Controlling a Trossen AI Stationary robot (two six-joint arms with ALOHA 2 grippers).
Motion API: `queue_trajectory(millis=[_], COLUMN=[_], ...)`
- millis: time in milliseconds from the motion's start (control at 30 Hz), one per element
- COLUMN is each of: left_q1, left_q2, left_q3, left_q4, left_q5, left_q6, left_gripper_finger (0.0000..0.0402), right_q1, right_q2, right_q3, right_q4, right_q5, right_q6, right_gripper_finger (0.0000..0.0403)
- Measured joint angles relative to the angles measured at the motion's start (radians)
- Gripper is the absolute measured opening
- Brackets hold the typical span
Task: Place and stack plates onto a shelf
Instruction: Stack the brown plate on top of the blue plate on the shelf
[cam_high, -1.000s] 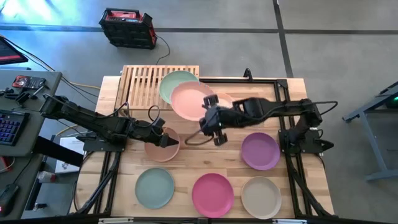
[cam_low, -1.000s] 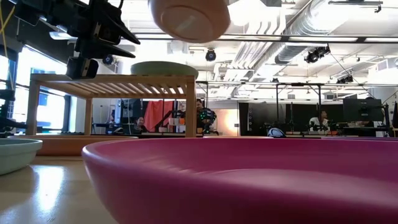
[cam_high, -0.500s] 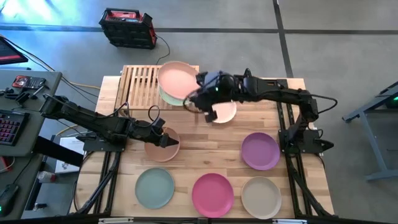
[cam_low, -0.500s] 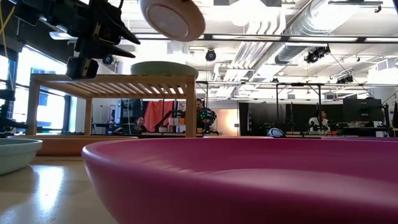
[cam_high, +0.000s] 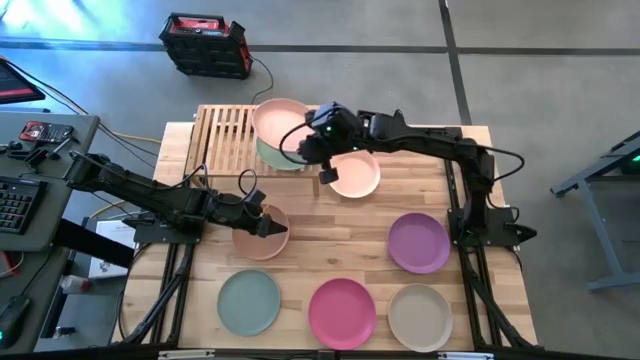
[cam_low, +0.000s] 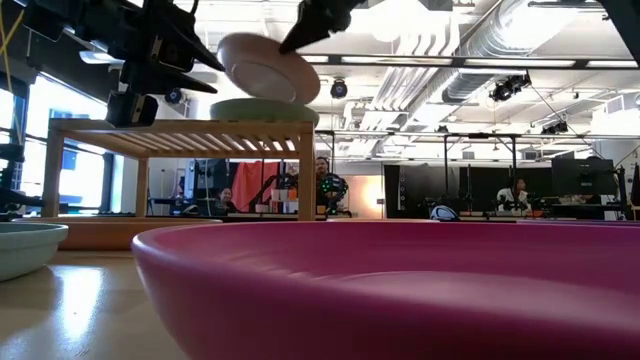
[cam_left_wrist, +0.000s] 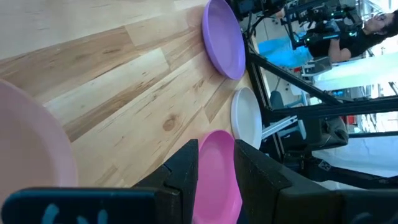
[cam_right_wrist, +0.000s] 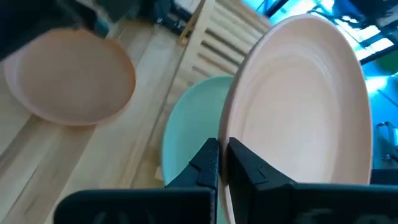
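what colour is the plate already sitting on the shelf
Sage green, clearest in the high view.

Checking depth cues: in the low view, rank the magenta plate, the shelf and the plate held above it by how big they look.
1. Magenta plate, because nearest the camera.
2. Shelf.
3. Pink plate, held by the right end effector.

I'm seeing ceiling strip lights (cam_low: 450, 62) glaring brightly in my low view, while the near magenta plate (cam_low: 400, 290) is blurring softly.
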Motion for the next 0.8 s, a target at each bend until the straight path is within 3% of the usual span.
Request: queue_trajectory(millis=[800], left_q1=[0.000], left_q2=[0.000], left_q3=[0.000], left_q4=[0.009], left_q5=[0.000], left_q6=[-0.045], left_gripper_finger=[0.0090], right_q1=[-0.005], right_q2=[0.094], right_q3=[0.000], right_q4=[-0.082], right_q5=[0.057], right_q6=[-0.202], right_gripper_finger=[0.0000])
